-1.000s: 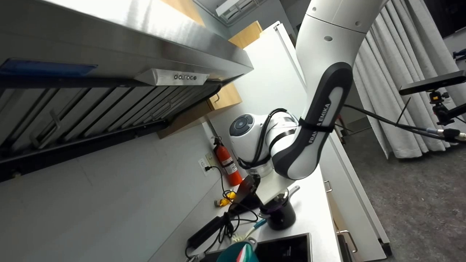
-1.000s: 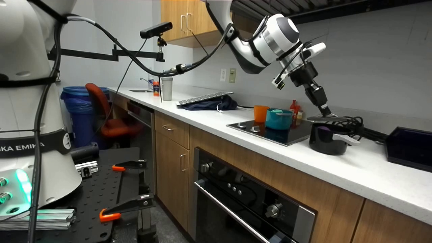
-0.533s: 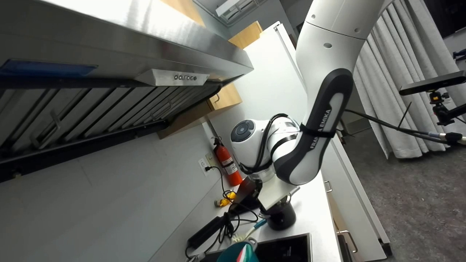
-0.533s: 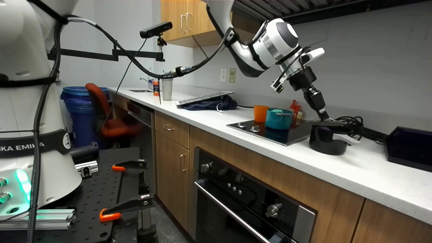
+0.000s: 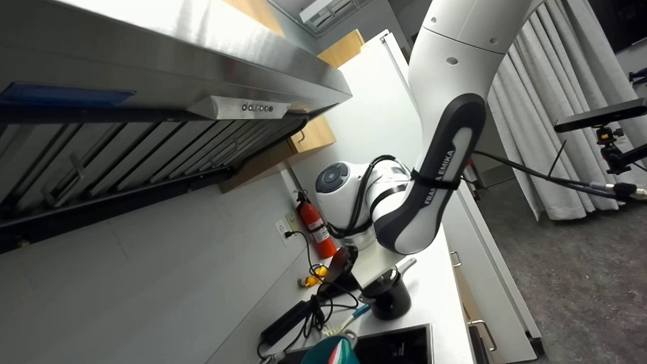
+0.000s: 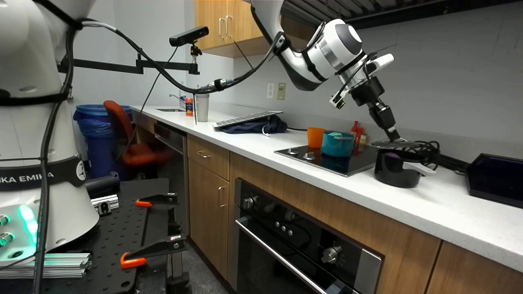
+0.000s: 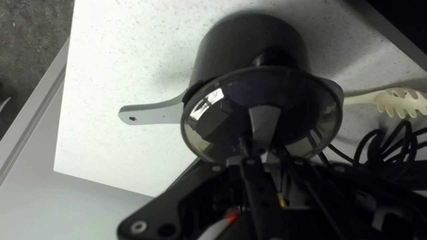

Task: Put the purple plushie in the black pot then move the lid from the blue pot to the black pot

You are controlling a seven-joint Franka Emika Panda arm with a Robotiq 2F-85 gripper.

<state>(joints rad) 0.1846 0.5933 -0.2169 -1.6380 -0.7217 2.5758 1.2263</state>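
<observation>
My gripper (image 6: pixel 393 134) is shut on the handle of the glass lid (image 6: pixel 402 144). The wrist view shows the lid (image 7: pixel 205 128) in front of the fingertips (image 7: pixel 262 146). The lid is over the black pot (image 6: pixel 396 173), shifted off its centre toward the cooktop; I cannot tell if it touches the rim. The black pot also shows in the wrist view (image 7: pixel 247 43) and in an exterior view (image 5: pixel 391 303). The purple plushie (image 6: pixel 392 155) is in the black pot, partly hidden under the lid. The blue pot (image 6: pixel 337 143) stands uncovered on the cooktop.
The black pot's grey handle (image 7: pixel 150 114) points to the counter's front edge. A pasta spoon (image 7: pixel 397 100) and black cables (image 6: pixel 427 152) lie near the pot. A dark tray (image 6: pixel 496 179) stands beyond it. An orange cup (image 6: pixel 316 137) is beside the blue pot.
The gripper and lid went down onto the black pot by half a second ago, then rose slightly again. The gripper has stayed shut on the lid. The pots have not moved.
</observation>
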